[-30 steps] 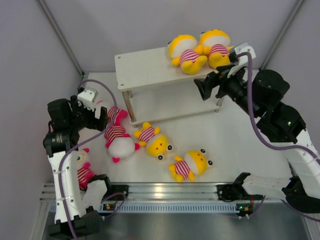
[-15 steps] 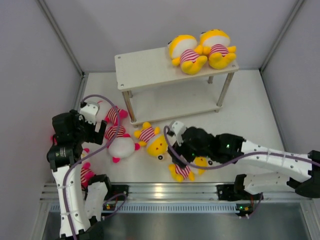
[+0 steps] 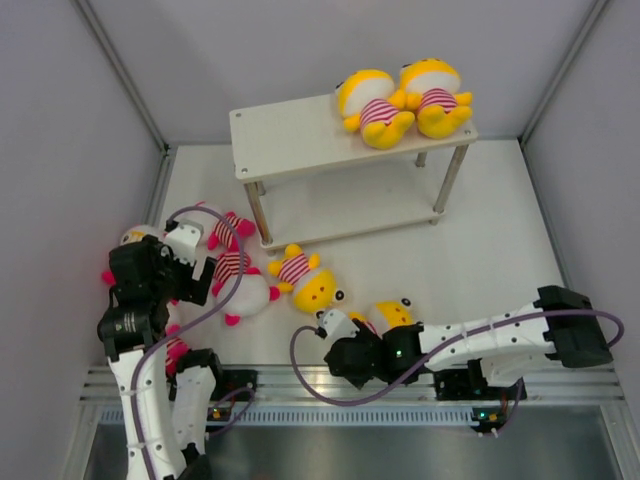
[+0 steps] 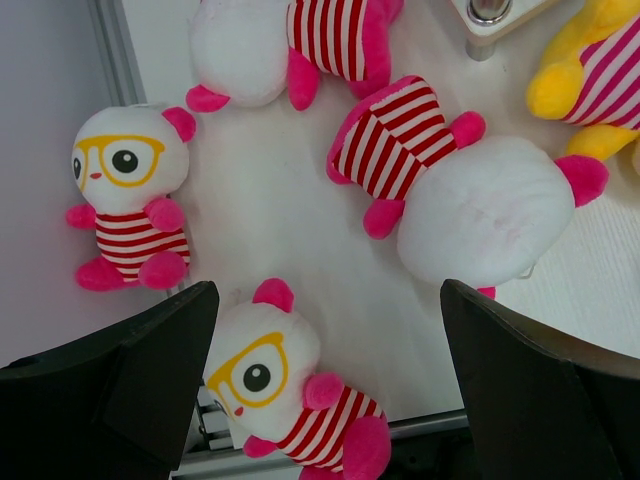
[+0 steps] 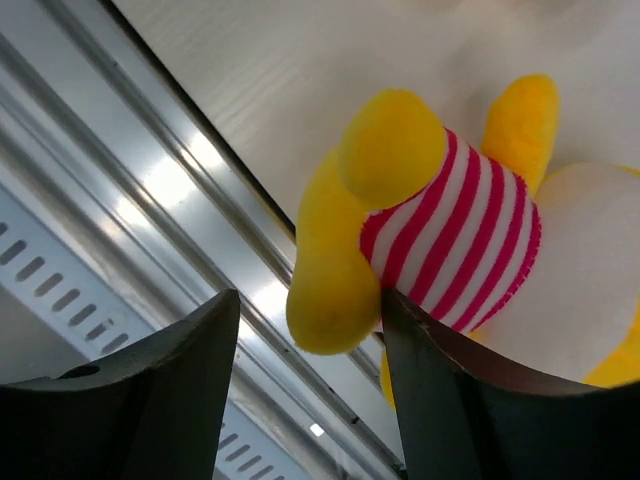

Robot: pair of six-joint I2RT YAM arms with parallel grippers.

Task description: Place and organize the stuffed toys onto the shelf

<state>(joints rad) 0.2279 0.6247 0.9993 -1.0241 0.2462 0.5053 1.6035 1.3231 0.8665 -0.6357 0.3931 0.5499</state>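
Two yellow stuffed toys [image 3: 375, 108] [image 3: 436, 95] lie on the right end of the shelf's top board [image 3: 290, 135]. On the table lie two more yellow toys [image 3: 310, 285] [image 3: 395, 315] and four pink ones. My right gripper [image 3: 366, 342] is low at the table's front, open, with the near yellow toy's [image 5: 450, 230] leg between its fingers [image 5: 470, 400]. My left gripper [image 3: 192, 272] hangs open and empty over the pink toys: two face up with yellow glasses [image 4: 270, 385] [image 4: 130, 195], two face down [image 4: 470, 200] [image 4: 290, 40].
The shelf's lower board [image 3: 350, 210] is bare. A shelf leg [image 4: 490, 12] stands close to the pink toys. The metal rail [image 5: 150, 180] along the table's front edge runs right beside my right gripper. Grey walls close in both sides.
My right arm has swung from the shelf's right end down to the near yellow toy at the table's front. My left gripper has drifted a little nearer and lower, still open.
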